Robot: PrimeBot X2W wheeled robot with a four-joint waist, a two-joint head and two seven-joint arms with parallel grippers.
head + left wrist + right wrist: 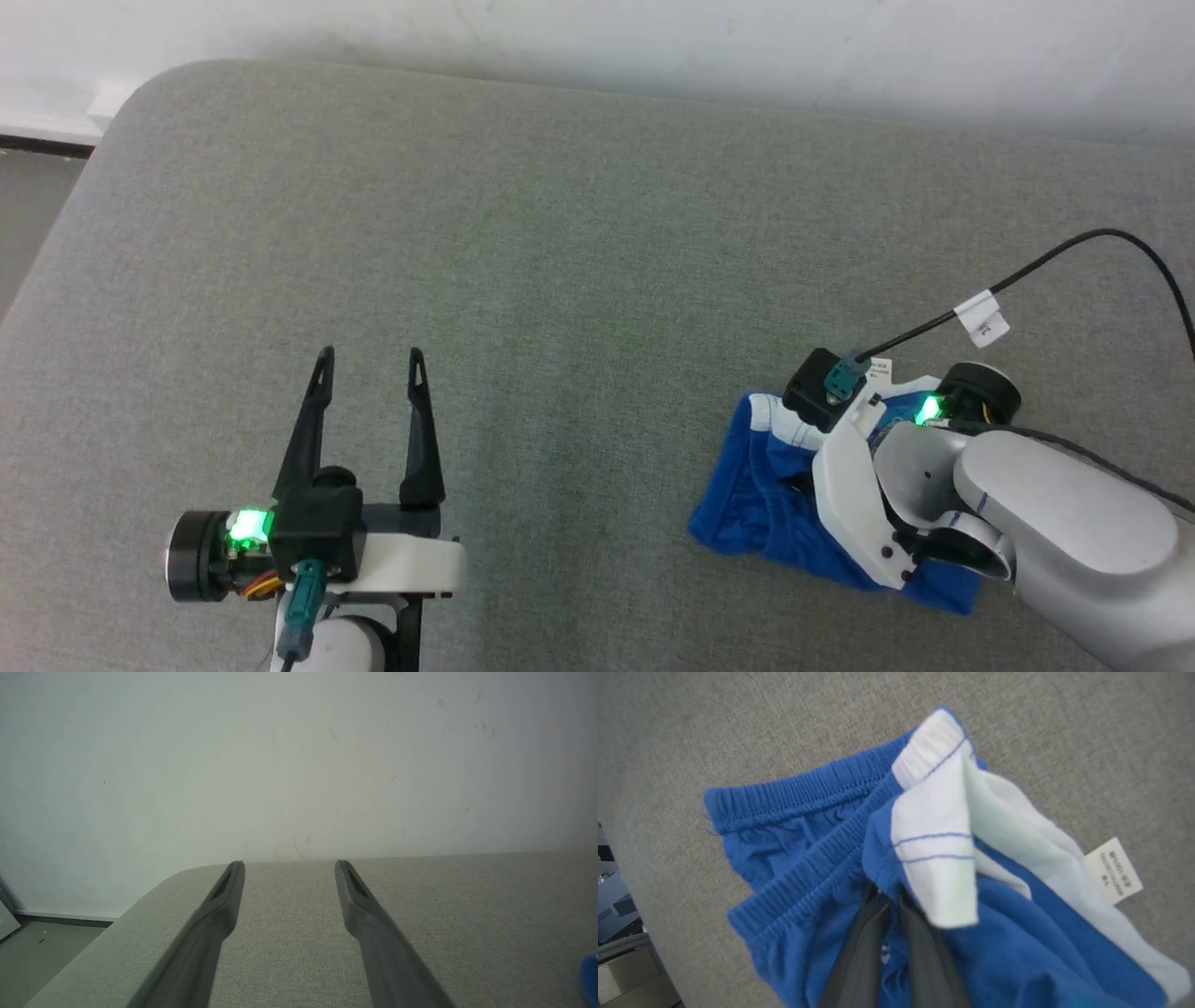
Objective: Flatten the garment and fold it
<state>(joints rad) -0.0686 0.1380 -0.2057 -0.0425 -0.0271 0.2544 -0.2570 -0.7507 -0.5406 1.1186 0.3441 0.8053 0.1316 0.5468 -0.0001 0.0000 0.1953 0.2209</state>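
The shorts [747,504] lie bunched at the right of the grey cushion [560,233], the right gripper [891,895] pinching a blue fold beside the white stripe [931,858]. That pinch may catch several layers, so a lift would drag the bunch unopened; the left gripper [370,359], spread, hangs well apart.

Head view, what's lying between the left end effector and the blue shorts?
Just bare grey fabric surface between the open left end effector and the blue shorts, as the head view shows.

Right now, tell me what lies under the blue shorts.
The grey cushion lies under the shorts. The right gripper is shut on a fold; anything beneath the bunched cloth is covered.
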